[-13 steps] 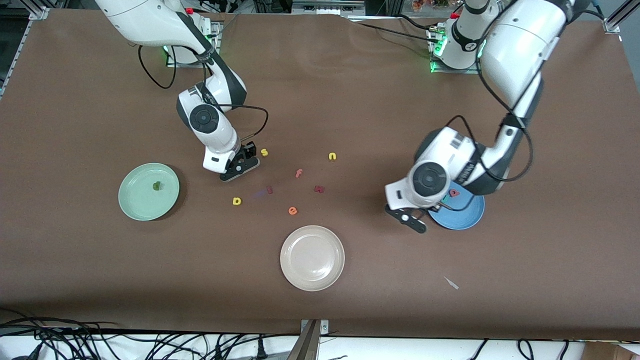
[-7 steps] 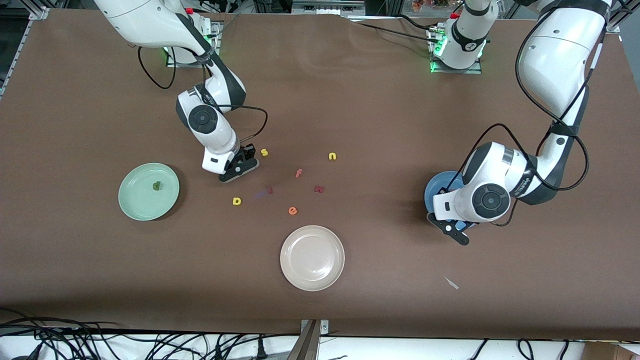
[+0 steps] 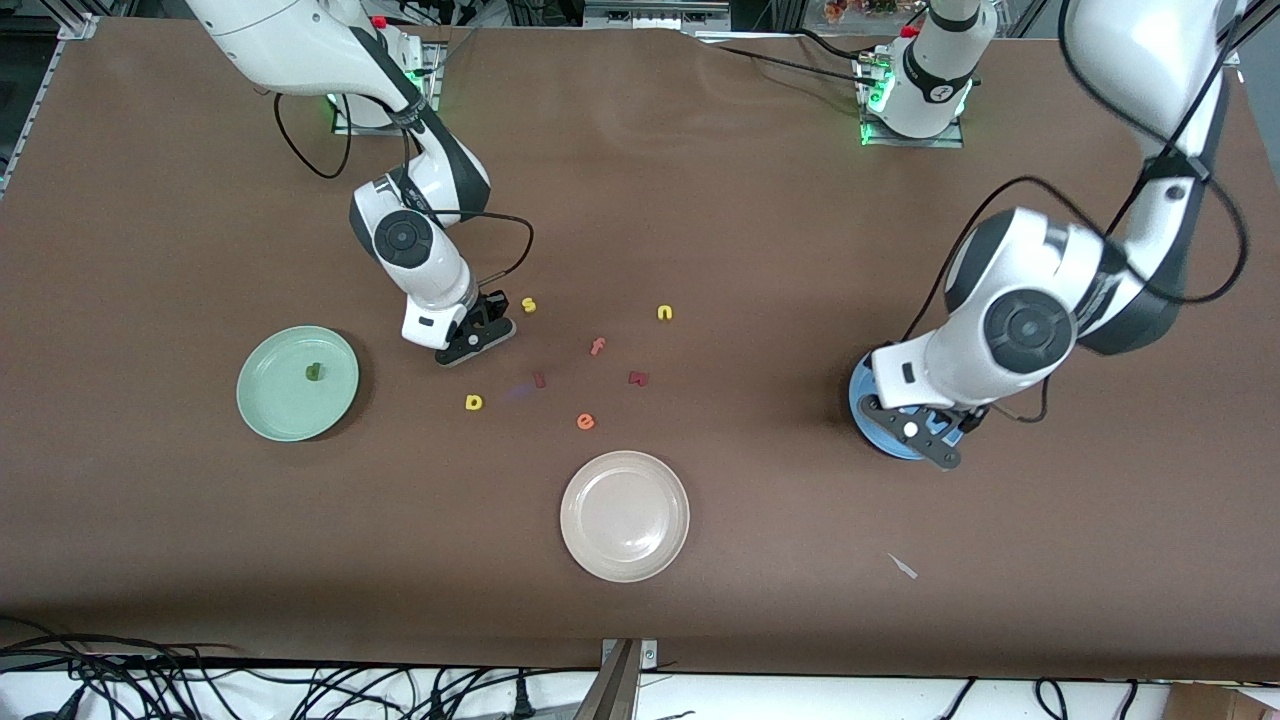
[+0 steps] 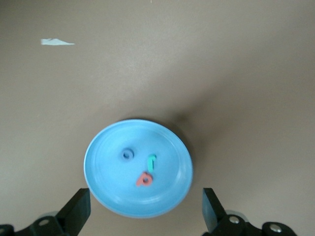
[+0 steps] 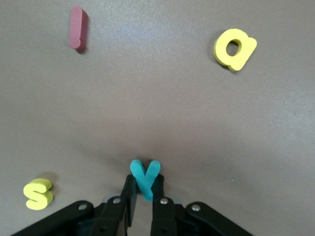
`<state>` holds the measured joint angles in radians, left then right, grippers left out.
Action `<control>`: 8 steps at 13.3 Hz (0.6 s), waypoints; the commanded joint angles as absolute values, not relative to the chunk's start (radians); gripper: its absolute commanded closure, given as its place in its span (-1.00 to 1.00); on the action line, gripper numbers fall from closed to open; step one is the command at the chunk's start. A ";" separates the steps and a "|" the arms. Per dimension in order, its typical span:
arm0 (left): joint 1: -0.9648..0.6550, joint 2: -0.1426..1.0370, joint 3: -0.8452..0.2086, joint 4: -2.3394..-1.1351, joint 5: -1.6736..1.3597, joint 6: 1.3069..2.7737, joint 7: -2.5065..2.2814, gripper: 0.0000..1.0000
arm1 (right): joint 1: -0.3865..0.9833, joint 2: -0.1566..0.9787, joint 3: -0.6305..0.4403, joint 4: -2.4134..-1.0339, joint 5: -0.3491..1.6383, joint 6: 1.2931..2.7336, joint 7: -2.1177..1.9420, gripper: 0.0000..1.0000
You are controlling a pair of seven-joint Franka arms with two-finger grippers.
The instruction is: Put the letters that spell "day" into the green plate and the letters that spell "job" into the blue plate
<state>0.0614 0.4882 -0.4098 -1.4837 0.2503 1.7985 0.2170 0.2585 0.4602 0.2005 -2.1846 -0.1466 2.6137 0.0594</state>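
Observation:
My right gripper is shut on the teal y, low at the table beside the yellow s. The yellow a lies nearer the camera than that gripper. The dark green d rests in the green plate. My left gripper hangs open and empty above the blue plate. In that plate lie the blue o, the teal j and the pinkish-red b. From the front, the left arm hides most of the blue plate.
A cream-white plate sits near the table's front edge. Loose letters lie mid-table: yellow n, orange f, orange e, a red letter, a dark red bar. A white scrap lies nearer the camera than the blue plate.
My left gripper has opened and risen, shifting across the blue plate toward the left arm's end. My right gripper's fingers have closed on the teal y, barely shifting place.

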 commanded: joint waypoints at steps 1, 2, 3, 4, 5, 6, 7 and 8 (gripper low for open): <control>0.064 0.367 -0.400 -1.494 0.197 1.734 0.120 -1.00 | 0.253 0.469 0.207 -2.164 -0.156 2.614 0.046 1.00; 0.066 0.329 -0.394 -1.485 0.190 1.721 0.094 -1.00 | 0.253 0.469 0.207 -2.161 -0.156 2.606 0.046 1.00; 0.066 0.301 -0.378 -1.467 0.181 1.692 0.089 -1.00 | 0.253 0.468 0.206 -2.161 -0.155 2.603 0.046 1.00; 0.067 0.269 -0.356 -1.463 0.176 1.687 0.086 -1.00 | 0.253 0.463 0.206 -2.161 -0.155 2.603 0.046 1.00; 0.066 0.223 -0.316 -1.477 0.176 1.696 0.084 -1.00 | 0.253 0.462 0.206 -2.161 -0.155 2.603 0.048 1.00; 0.049 0.184 -0.248 -1.483 0.154 1.709 0.087 -1.00 | 0.253 0.460 0.206 -2.161 -0.155 2.602 0.048 1.00; 0.031 0.152 -0.203 -1.503 0.096 1.707 0.086 -1.00 | 0.253 0.459 0.206 -2.157 -0.155 2.593 0.048 1.00; 0.015 0.118 -0.134 -1.535 0.034 1.707 0.087 -1.00 | 0.252 0.451 0.204 -2.148 -0.153 2.574 0.048 1.00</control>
